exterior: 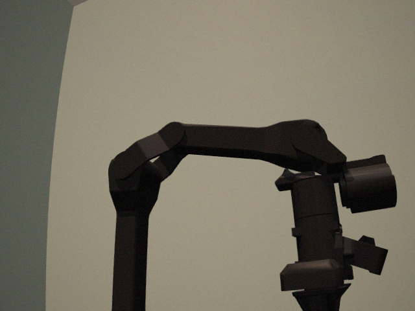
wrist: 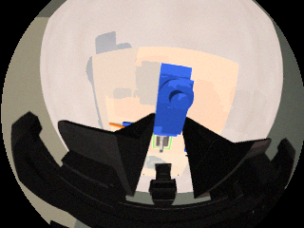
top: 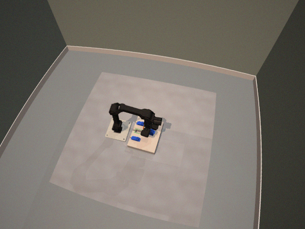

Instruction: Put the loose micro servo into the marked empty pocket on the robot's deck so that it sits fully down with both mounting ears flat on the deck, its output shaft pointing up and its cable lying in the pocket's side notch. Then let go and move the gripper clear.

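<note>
Gripper pinching blue micro servo, held above deck, green-marked pocket just left of it, 2 other blue servos on deck.

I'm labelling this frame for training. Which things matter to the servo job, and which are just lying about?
Job:
- blue micro servo, gripped in the black tool
- green-outlined pocket
- pale wooden deck

Lying about:
- blue servo at the deck's front-left
- blue servo at its back
- white base plate
</note>
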You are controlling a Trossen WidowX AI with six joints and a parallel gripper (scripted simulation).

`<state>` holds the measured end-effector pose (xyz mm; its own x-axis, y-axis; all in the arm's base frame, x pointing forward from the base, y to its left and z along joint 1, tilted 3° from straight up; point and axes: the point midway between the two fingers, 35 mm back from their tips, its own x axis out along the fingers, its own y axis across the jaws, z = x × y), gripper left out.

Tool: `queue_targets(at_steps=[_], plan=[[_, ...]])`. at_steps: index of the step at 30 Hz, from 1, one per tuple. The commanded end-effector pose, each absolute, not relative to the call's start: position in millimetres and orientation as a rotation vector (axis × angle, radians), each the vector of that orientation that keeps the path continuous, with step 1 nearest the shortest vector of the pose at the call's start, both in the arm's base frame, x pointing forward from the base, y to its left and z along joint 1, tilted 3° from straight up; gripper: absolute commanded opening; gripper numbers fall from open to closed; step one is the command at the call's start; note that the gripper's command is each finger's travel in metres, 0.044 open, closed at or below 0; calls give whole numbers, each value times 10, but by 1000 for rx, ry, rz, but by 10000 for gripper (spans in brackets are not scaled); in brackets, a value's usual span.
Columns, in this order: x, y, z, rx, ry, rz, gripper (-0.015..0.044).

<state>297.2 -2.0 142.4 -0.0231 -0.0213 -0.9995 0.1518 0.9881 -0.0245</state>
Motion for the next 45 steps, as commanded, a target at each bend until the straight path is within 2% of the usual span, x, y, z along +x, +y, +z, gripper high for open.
queue_targets(at_steps=[1,9,32,45], plan=[[2972,-24,1441,49,1584,-86,0],[2881,-16,1443,49,1585,-86,0],[1913,68,1453,49,1593,-86,0],[1892,68,1324,49,1593,-86,0]])
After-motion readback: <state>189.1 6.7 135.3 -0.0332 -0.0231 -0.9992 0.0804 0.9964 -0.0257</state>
